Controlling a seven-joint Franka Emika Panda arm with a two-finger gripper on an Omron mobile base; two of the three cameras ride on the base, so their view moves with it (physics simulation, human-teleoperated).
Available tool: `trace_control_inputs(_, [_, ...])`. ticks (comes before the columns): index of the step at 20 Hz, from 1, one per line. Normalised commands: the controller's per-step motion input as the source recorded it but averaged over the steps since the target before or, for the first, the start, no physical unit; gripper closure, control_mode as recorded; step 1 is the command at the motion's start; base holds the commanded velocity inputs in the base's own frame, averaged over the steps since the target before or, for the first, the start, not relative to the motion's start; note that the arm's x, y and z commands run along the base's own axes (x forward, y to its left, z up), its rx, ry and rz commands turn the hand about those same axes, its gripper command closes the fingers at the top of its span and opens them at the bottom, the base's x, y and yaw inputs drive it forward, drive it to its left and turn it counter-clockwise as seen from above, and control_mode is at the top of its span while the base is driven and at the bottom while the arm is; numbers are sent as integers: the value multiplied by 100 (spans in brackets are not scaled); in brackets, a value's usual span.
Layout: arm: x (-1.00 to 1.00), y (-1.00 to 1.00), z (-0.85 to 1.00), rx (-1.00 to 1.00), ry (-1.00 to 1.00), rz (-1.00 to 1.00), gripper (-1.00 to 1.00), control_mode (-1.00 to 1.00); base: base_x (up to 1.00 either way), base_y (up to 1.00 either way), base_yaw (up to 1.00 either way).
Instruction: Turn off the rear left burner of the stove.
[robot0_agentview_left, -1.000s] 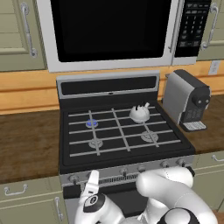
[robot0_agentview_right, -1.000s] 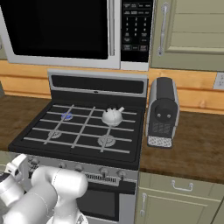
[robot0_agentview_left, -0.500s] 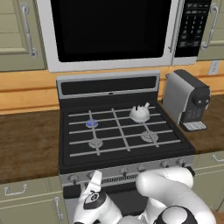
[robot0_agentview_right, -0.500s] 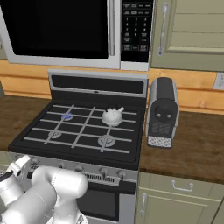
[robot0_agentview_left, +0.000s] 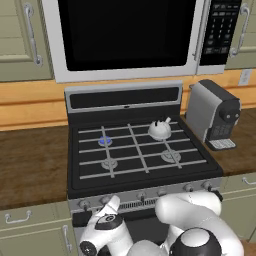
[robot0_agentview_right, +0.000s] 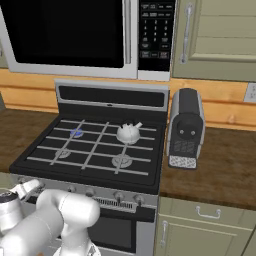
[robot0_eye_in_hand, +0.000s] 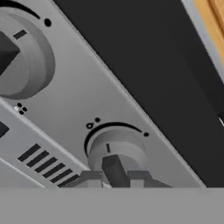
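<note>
Pincer fingers clamped on a stove knob; rear left burner glows blue.

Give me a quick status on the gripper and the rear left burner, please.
Gripper at a stove knob, fingers straddling its ridge. Rear left burner glowing blue. Kettle on rear right, not obstructing.

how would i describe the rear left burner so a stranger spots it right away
Start at the black stove below the big microwave, and look at its back row of burners. The rear left burner sits to the left of the white kettle. It is the one small disc glowing blue, while the front burners are plain grey.
</note>
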Motion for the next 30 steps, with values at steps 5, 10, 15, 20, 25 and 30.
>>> trace_control_inputs(5, [52,-73,12,49,0,-36,100,-100,0,0,0])
trace_control_inputs(10, [34,-83,28,56,-2,-41,100,-100,0,0,0])
trace_control_inputs(15, [33,-75,42,60,-8,-43,100,-100,0,0,0])
trace_control_inputs(20, [28,-64,44,66,-10,-43,100,-100,0,0,0])
trace_control_inputs(25, [16,-61,39,63,-6,-38,100,-100,0,0,0])
trace_control_inputs(30, [0,0,0,0,0,0,100,-100,0,0,0])
